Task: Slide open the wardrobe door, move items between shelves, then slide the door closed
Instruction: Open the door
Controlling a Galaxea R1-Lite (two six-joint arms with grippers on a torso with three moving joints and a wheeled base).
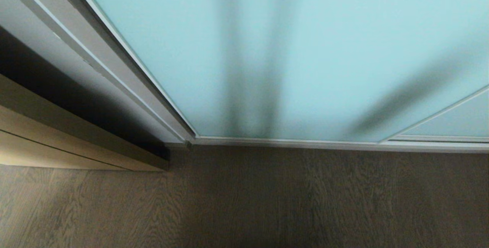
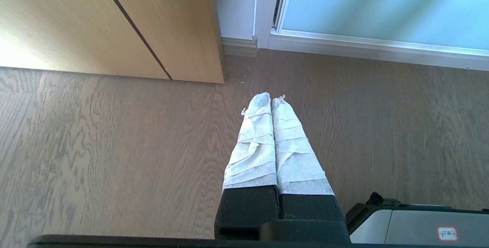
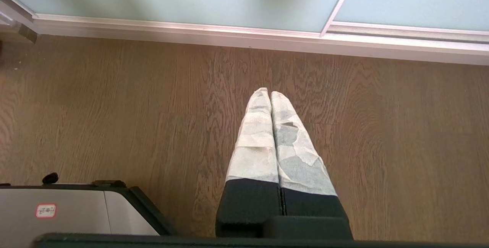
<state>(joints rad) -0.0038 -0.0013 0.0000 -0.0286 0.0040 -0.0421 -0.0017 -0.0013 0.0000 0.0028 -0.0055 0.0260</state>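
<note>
Frosted glass of the sliding wardrobe door (image 1: 305, 49) standing closed along floor (image 1: 244, 202) edge, probably heavy, slippery, fragile, so pushing at metal frame (image 1: 153, 76); left gripper (image 2: 271, 99) and right gripper (image 3: 266, 92) hanging clenched, holding nothing.

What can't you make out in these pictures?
- Inside of the wardrobe: all views, hidden behind the closed frosted glass door; only dim dark streaks show on the glass, nothing recognisable.
- Top of the door: cut off by the upper edge in every view.
- Wooden door: only its lower part shows, left wrist view.
- Both arms: out of the head view.
</note>
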